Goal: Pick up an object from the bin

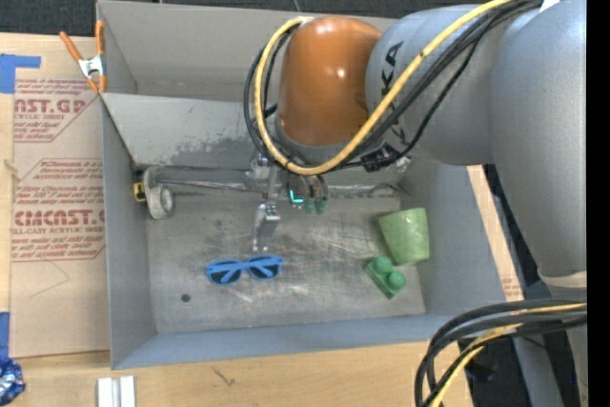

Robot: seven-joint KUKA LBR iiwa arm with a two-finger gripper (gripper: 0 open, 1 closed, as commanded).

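Just below the pincer point(268, 238) lie small blue plastic sunglasses point(245, 270); if it is apart or together, I cannot tell.

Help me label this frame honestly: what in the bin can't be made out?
1. Floor at the back and right of the bin: hidden in the camera view by the arm and its orange cover.
2. Small pale object at the left wall: too small to identify.
3. Gripper: its height over the blue sunglasses cannot be judged from above.
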